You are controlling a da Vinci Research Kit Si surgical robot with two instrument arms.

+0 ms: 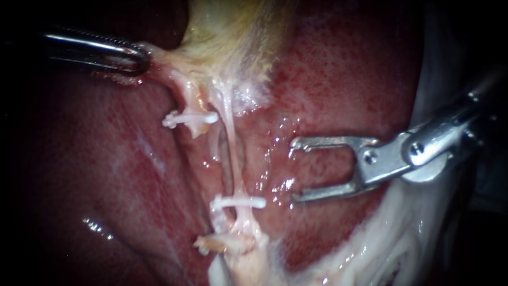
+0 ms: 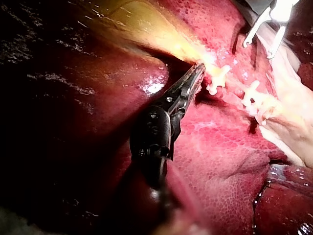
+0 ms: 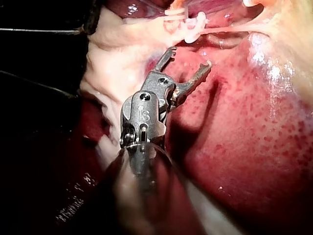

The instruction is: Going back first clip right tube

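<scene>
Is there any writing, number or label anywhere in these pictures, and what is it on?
None can be read.
Right instrument: a small stamped mark on its metal joint, too blurred to read.
Left instrument, liver, gallbladder, clips: no writing shows.

no legible text or labels — none anywhere

The left tool (image 1: 142, 59) clamps tissue (image 1: 161, 69) between its jaws; the right tool (image 1: 294, 170) holds its jaws wide apart.
</scene>
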